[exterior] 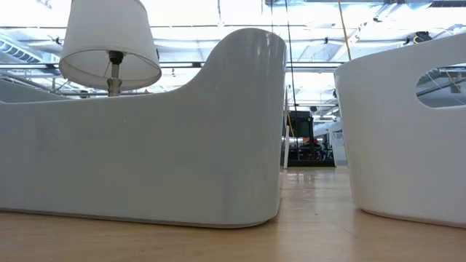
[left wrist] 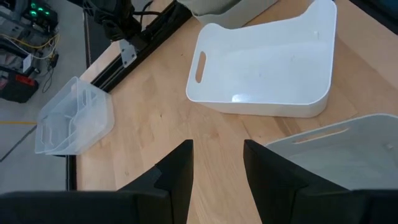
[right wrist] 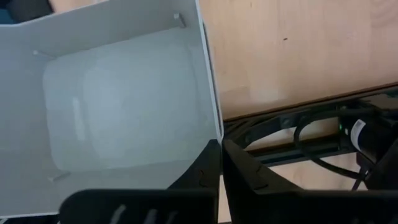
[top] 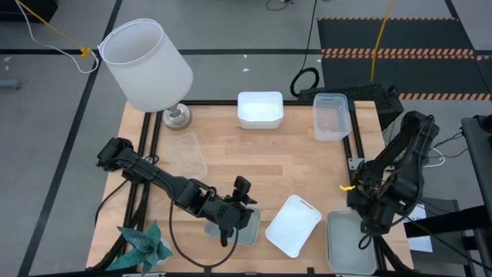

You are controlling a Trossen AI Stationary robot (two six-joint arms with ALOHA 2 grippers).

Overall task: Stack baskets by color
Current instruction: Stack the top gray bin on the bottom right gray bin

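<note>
A grey-green basket (top: 231, 228) sits at the table's near edge. My left gripper (top: 244, 208) (left wrist: 217, 146) hovers open over its far rim, with bare wood showing between the fingers. To its right lies a white basket (top: 293, 225) (left wrist: 267, 68). Another grey-green basket (top: 351, 242) (right wrist: 118, 99) stands at the near right corner. My right gripper (top: 367, 235) (right wrist: 219, 146) points down, shut, right at that basket's far wall. A white basket (top: 260, 109), a clear one (top: 332, 115) and another clear one (top: 188, 154) rest farther back. My right gripper's shut fingertips stand at the top rim of the grey-green basket's far wall, coming from above. Whether they touch the rim I cannot tell. The basket rests flat on the table.
A lamp with a big white shade (top: 146, 65) stands at the far left corner. A teal-leaved plant stands at the near left corner. Black frame rails (right wrist: 298, 134) run along the table's right side. Bare wood (top: 269, 161) lies in the table's middle.
</note>
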